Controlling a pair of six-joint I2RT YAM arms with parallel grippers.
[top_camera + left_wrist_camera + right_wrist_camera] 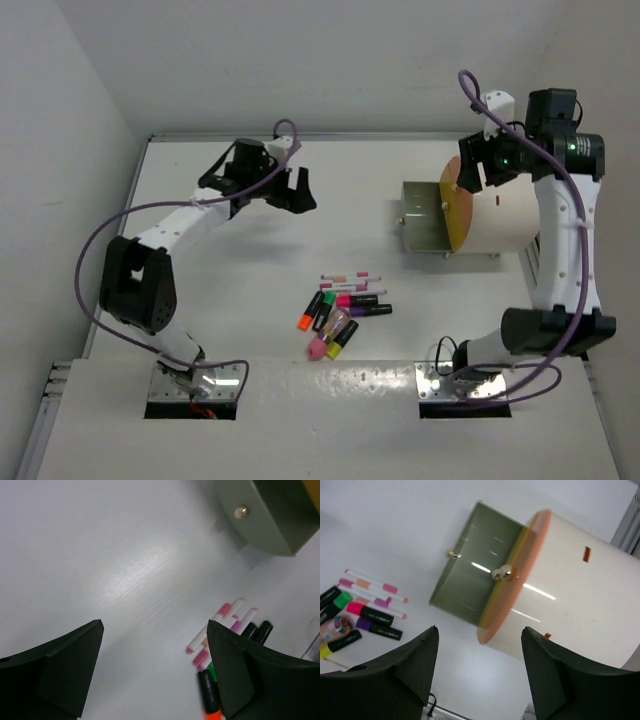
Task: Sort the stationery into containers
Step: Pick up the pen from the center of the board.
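A cream drum (505,215) lies on its side at the white table's (230,300) right, a grey-green drawer (420,215) jutting from its orange face. Highlighters and pens (342,305) cluster mid-table. The left gripper (155,625) and right gripper (480,629) hang above, jaws spread wide.

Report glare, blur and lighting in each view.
Top external: even light, highlighters sharp. Left wrist: bright glare streak on the table, pens slightly soft. Right wrist: highlight streaks on the olive drawer and drum, knob glinting.
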